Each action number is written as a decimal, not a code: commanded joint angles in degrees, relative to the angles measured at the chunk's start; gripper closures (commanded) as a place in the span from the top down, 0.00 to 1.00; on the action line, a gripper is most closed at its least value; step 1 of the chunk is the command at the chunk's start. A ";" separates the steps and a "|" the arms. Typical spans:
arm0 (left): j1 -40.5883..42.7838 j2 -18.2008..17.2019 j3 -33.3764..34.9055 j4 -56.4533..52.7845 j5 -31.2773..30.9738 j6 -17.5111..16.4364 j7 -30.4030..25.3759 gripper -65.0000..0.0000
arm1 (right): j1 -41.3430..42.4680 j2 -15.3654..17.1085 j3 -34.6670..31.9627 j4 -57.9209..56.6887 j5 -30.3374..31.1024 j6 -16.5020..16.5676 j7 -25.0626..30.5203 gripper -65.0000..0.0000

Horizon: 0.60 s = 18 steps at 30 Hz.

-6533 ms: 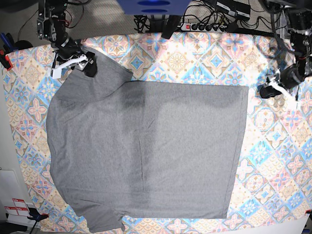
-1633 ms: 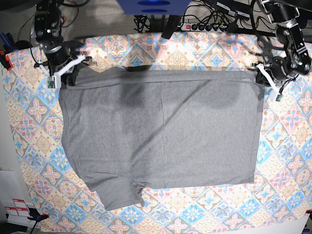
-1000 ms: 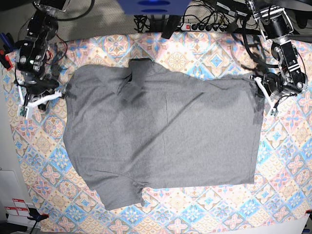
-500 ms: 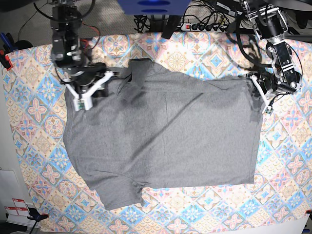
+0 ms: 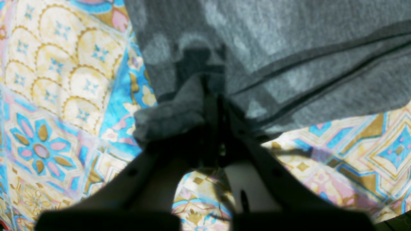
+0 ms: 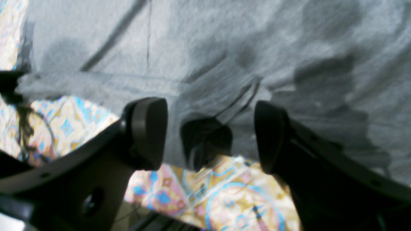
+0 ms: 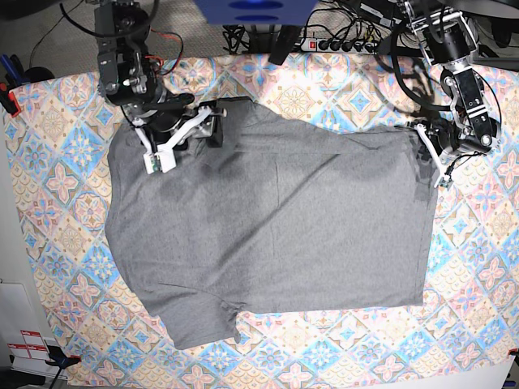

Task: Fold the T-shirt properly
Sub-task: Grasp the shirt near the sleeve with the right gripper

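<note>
The heather-grey T-shirt (image 7: 276, 235) lies spread flat on the tile-patterned tablecloth (image 7: 357, 97), with its hem at the right and a sleeve at the bottom left. My left gripper (image 7: 429, 151) is at the shirt's upper right corner. In the left wrist view the gripper (image 5: 215, 106) is shut on a bunched bit of grey fabric (image 5: 170, 112) at the hem. My right gripper (image 7: 191, 136) is over the shirt's upper left part near the upper sleeve. In the right wrist view the gripper (image 6: 208, 134) is open, its fingers (image 6: 147, 131) on either side of a fabric fold (image 6: 244, 93).
A power strip (image 7: 340, 44) and cables lie behind the table's far edge. A blue object (image 7: 255, 10) is at the top centre. Red clamps hold the cloth at the left edge (image 7: 8, 101) and the bottom left corner (image 7: 61, 361).
My right gripper has moved right and slightly up across the shirt's shoulder toward the upper sleeve. My left gripper has stayed at the upper right corner and has closed on the shirt.
</note>
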 commanded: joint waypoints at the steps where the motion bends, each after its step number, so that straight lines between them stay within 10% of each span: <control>1: -0.65 -0.77 -0.12 0.86 -0.30 0.10 -0.33 0.01 | -0.33 0.10 -0.49 0.89 1.18 0.29 0.89 0.65; 18: -0.65 -0.59 -0.12 0.86 -0.30 0.10 -0.33 0.01 | -1.39 -0.25 -3.92 -7.29 1.18 0.29 6.16 0.65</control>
